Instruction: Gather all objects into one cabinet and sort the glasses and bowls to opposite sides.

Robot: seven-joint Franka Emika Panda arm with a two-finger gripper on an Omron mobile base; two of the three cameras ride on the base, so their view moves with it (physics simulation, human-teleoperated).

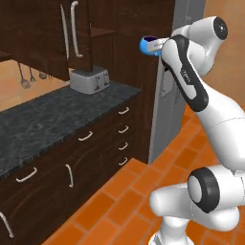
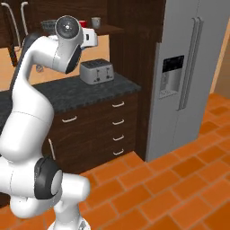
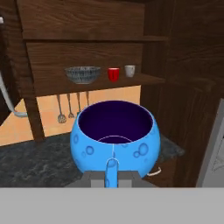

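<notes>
The claw (image 3: 112,178) is shut tight on the handle of the squat bright blue cup with a dark purple inside (image 3: 114,139). The cup is held up in the air, high above the dark speckled stone surface (image 1: 52,119). It sits upright with its open mouth facing up. Its little handle points straight back at the claw, and its round body sticks out in front of the claw, toward the shelf. It is wider than it is tall, so it has no real long side.

Ahead of the claw and a bit higher is the dark brown wood wall cabinet with an open shelf (image 3: 87,85). Three things stand in a row on that shelf. The wide grey-blue striped bowl (image 3: 82,74) is on the left end. The glossy red cup (image 3: 113,74) is beside it, near the middle. The pale grey mug (image 3: 130,71) is just beside the red cup, on the right end. All three stand upright, and none of them touch.

Metal spoons and ladles (image 3: 70,107) hang down under the shelf, past the blue cup. A silver toaster (image 1: 89,79) sits on the surface, below the claw.
</notes>
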